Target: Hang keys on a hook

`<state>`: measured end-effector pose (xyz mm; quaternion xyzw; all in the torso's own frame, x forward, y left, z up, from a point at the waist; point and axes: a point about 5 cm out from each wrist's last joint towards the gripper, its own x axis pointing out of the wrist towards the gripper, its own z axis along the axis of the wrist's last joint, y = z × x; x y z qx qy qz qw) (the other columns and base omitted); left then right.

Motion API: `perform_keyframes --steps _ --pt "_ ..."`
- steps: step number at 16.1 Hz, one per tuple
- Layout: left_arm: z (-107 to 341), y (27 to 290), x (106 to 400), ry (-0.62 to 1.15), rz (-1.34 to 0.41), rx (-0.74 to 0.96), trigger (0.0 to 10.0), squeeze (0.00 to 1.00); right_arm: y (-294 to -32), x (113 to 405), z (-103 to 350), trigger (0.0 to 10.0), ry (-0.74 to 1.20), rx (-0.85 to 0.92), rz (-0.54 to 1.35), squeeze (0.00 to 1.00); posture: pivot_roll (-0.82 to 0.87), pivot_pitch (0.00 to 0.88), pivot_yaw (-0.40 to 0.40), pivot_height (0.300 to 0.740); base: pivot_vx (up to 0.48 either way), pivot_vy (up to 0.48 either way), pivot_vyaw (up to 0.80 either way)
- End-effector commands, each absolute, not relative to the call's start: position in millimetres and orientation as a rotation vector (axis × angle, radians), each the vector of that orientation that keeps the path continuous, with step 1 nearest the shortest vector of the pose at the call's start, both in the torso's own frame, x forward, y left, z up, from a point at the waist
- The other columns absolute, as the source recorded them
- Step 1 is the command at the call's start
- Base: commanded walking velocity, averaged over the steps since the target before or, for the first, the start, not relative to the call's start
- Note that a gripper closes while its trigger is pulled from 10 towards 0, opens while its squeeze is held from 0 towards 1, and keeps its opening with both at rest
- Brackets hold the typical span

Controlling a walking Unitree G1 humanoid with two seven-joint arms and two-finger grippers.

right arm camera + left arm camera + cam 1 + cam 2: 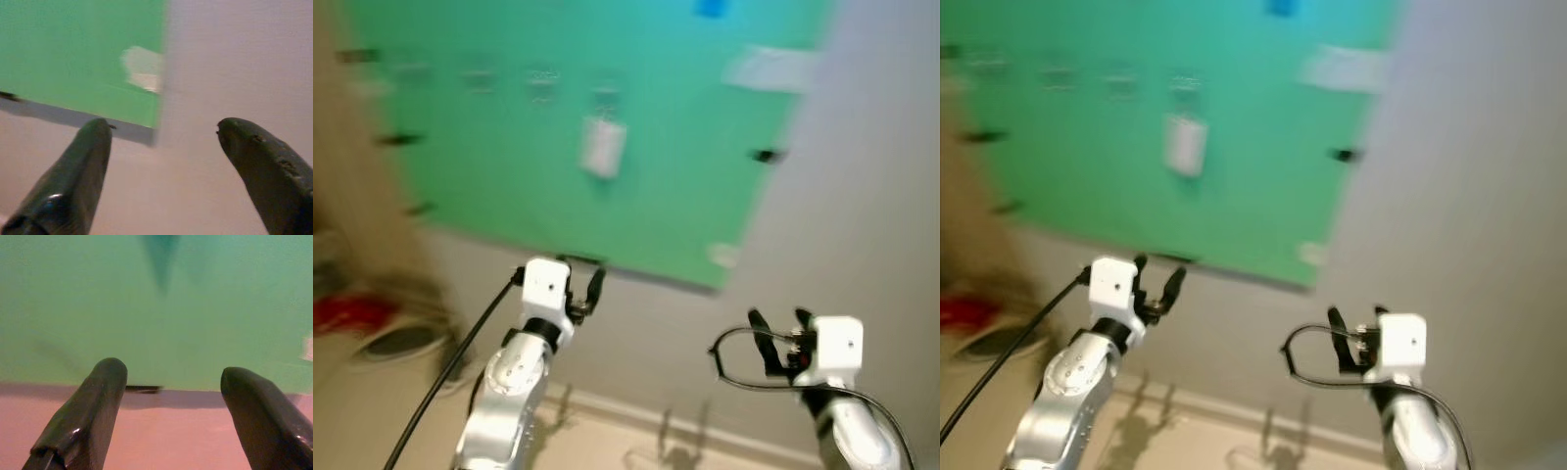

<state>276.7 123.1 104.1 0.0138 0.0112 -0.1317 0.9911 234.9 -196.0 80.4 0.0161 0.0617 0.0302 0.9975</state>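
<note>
A green board [607,147] hangs on the grey wall, and the head views are blurred. A row of small hooks [543,83] runs along its upper part. From one hook hangs a white tag-like thing [602,147]; the blur hides whether keys are on it. My left gripper [579,279] is raised just below the board's lower edge, open and empty. My right gripper [779,328] is raised further right before the bare wall, also open and empty. In the left wrist view the fingers [98,401] frame the board's bottom edge. The right wrist view has the board's corner [146,122] between its fingers [83,166].
A red object [347,313] and a dark round thing [401,341] lie low at the left. A skirting board [705,431] runs along the wall's foot. White patches [769,69] and a blue item [710,8] sit on the board.
</note>
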Motion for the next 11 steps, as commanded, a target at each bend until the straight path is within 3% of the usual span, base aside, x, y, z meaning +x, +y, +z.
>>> perform_keyframes --steps 1,4,10,11 --pt "109 117 281 0.003 -0.29 0.051 10.0 0.0 -195 236 74 10.0 0.159 0.054 0.043 0.0 -0.12 0.0 -0.041 0.74 0.0 0.0 0.0" --pt "114 111 281 -0.022 -0.311 0.043 10.0 0.0 -190 245 75 10.0 0.153 0.039 0.058 0.0 -0.12 0.0 -0.035 0.74 0.0 -0.48 0.0" --pt "116 107 282 -0.04 -0.388 0.035 10.0 0.0 -184 252 73 10.0 0.139 0.023 0.077 0.0 -0.1 0.0 -0.032 0.74 0.0 0.0 -0.45" --pt "116 107 279 -0.05 -0.429 0.035 10.0 0.0 -189 249 67 10.0 0.158 0.054 0.052 0.0 -0.1 0.0 -0.039 0.74 0.0 0.48 -0.59"
